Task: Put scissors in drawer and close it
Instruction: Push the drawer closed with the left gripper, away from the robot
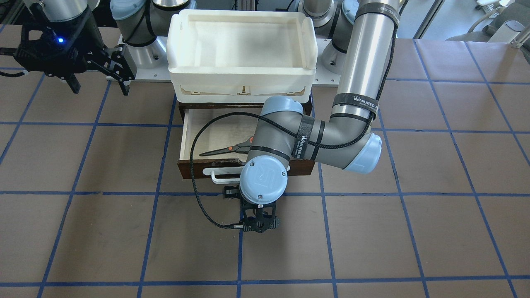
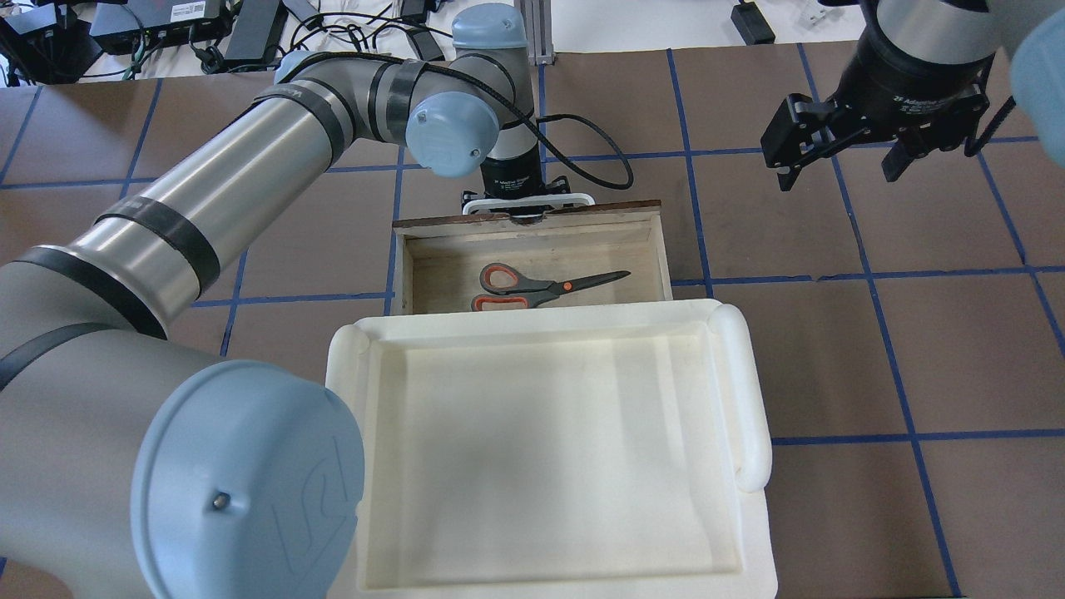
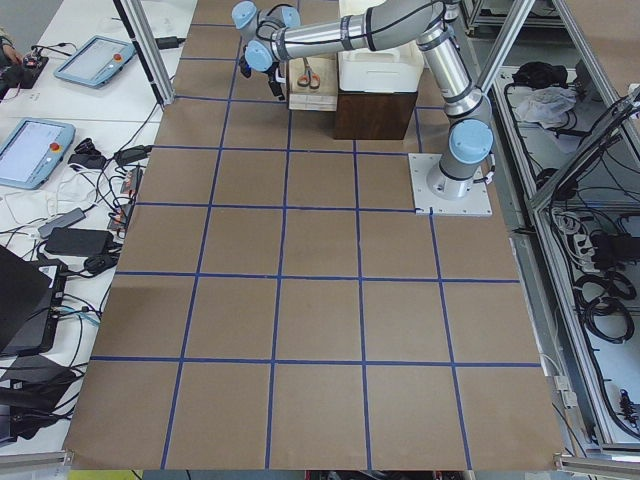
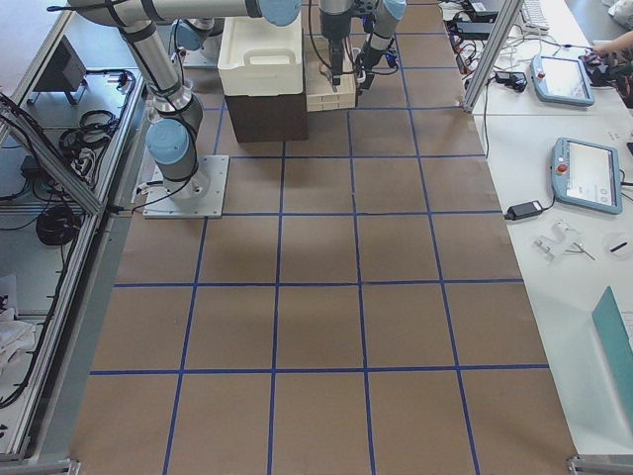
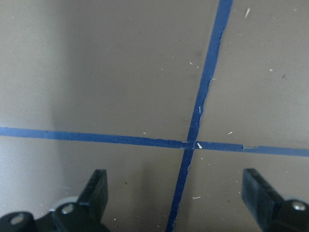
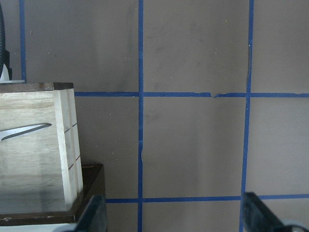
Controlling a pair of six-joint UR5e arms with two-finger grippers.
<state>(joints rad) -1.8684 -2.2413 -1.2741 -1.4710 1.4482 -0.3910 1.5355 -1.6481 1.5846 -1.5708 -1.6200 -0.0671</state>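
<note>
The scissors (image 2: 541, 287) lie flat inside the open drawer (image 2: 532, 220), grey-and-orange handles toward the robot's left and blades toward its right. They also show in the front view as scissors (image 1: 232, 148), partly under my left arm's wrist (image 1: 263, 178). My left gripper (image 5: 176, 195) points down at the table just outside the drawer's white bar handle (image 1: 223, 177). It is open with nothing between its fingers. My right gripper (image 2: 840, 166) hangs open and empty over the table, well to the right of the drawer.
A large white foam tray (image 2: 749, 391) sits on top of the dark cabinet, over the back of the drawer. Brown table with blue tape lines (image 5: 198, 111) surrounds it. A black cable (image 1: 194, 165) loops from the left wrist across the drawer.
</note>
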